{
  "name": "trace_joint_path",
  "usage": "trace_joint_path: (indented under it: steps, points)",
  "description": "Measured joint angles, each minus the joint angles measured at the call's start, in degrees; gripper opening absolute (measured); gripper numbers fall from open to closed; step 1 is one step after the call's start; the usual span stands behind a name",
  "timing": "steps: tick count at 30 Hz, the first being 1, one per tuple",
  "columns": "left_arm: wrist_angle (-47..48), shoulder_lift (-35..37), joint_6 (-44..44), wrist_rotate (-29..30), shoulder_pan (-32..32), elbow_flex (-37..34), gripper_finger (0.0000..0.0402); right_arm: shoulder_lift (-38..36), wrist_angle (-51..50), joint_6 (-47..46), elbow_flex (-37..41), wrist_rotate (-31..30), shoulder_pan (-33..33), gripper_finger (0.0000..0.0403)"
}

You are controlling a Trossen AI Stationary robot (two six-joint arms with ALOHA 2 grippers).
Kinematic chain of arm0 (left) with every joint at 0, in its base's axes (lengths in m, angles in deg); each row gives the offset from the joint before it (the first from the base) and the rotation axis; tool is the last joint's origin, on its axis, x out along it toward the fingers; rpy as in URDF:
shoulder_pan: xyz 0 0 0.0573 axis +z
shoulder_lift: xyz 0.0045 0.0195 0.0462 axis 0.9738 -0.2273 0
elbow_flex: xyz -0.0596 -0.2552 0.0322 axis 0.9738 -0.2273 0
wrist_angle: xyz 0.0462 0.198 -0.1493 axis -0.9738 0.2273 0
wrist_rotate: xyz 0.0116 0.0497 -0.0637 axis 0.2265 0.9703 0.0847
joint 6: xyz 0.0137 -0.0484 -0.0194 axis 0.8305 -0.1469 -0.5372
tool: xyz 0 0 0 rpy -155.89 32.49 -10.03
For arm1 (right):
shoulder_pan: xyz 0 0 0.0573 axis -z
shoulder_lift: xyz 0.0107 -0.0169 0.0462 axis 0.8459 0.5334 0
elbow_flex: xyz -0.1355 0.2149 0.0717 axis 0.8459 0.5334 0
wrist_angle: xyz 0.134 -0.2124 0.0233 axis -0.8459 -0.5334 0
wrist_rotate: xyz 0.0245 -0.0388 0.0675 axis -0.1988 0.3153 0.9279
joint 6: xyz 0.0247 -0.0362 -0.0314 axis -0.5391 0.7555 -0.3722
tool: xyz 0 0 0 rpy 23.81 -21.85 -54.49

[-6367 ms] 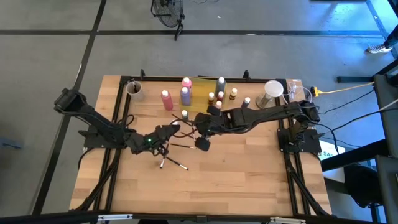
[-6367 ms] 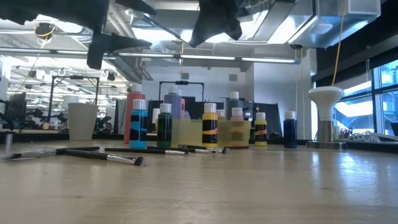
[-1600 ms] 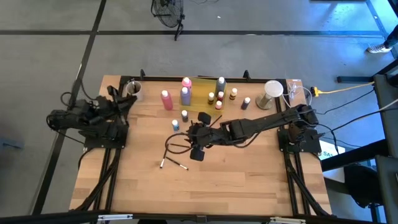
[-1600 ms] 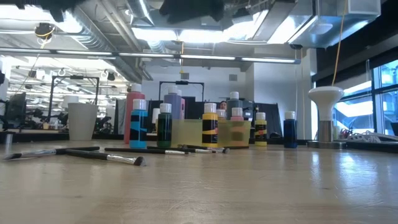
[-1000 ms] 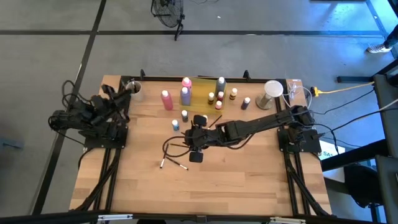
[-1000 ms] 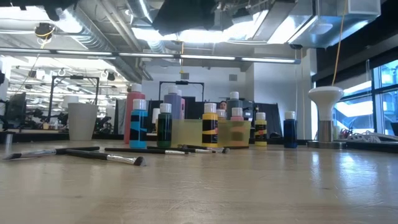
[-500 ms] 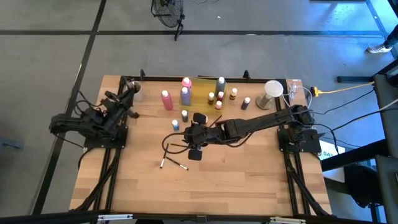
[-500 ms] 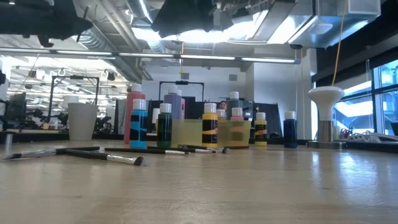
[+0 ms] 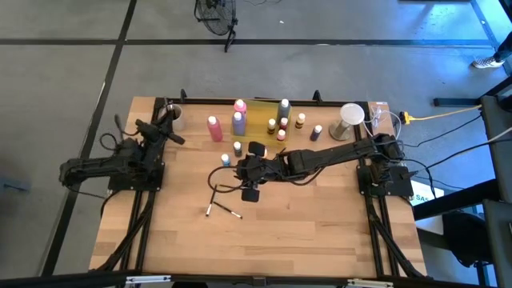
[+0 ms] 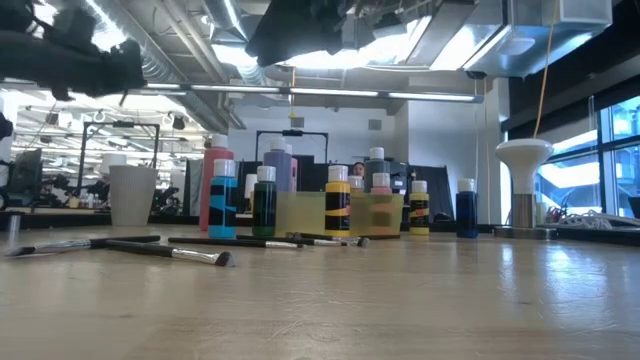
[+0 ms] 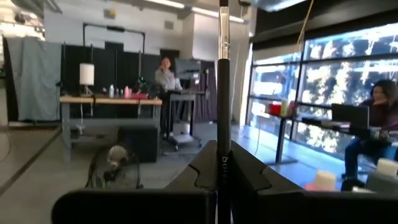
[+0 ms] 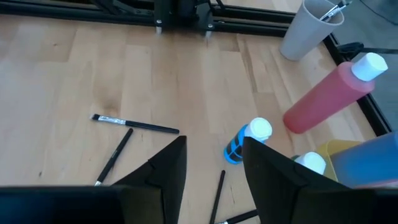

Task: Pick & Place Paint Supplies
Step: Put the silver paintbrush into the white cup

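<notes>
The left gripper (image 11: 222,177) is clamped on a thin dark brush (image 11: 223,74) standing upright between its fingers, beside the pale round cup (image 9: 174,117). A skewed approach could knock that cup. The right gripper (image 12: 214,165), jaws apart, hovers above the small blue white-capped bottle (image 12: 247,140).

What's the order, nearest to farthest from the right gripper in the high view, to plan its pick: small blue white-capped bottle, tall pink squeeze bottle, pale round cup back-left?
From the right gripper:
1. small blue white-capped bottle, just ahead
2. tall pink squeeze bottle, farther back
3. pale round cup, back-left corner
</notes>
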Motion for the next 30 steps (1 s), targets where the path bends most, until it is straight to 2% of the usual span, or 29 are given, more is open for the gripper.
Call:
trace_joint_path:
  steps: [4, 7, 15, 20, 23, 25, 28, 30]
  points:
    - [10.8, -0.1, -13.5, -7.7, 8.4, 0.0, 0.0008, 0.0, 0.9, -0.2, 0.0, 0.0, 0.3, 0.0158]
    - [14.9, -0.2, -19.4, -14.9, 15.7, 0.0, 0.0008, 0.0, 1.8, 0.4, 0.0, 0.0, 0.4, 0.0158]
    - [12.8, -0.2, -17.6, -34.5, 34.6, 0.0, 0.0008, 0.0, 3.1, 5.1, 0.0, 0.0, 0.6, 0.0158]
    - [10.9, -0.2, -20.3, -55.3, 44.2, 0.0, 0.0008, 0.0, 3.3, 5.8, 0.0, 0.0, 0.7, 0.0158]
    - [6.8, -0.2, -23.8, -68.8, 46.3, 0.0, 0.0008, 0.0, 4.8, 5.8, 0.0, 0.7, 0.7, 0.0158]
    - [3.5, -0.2, -26.0, -75.3, 46.1, 0.0, 0.0008, 0.0, 8.7, 6.1, 0.0, 3.7, 0.6, 0.0158]
    - [-0.3, -0.2, -27.9, -79.1, 44.0, 0.0, 0.0008, -0.1, 17.3, 8.5, 0.0, 9.2, -0.3, 0.0158]
    - [-3.0, -0.2, -28.1, -80.9, 41.5, 0.0, 0.0008, -0.3, 22.4, 8.8, 0.0, 10.5, -1.2, 0.016]
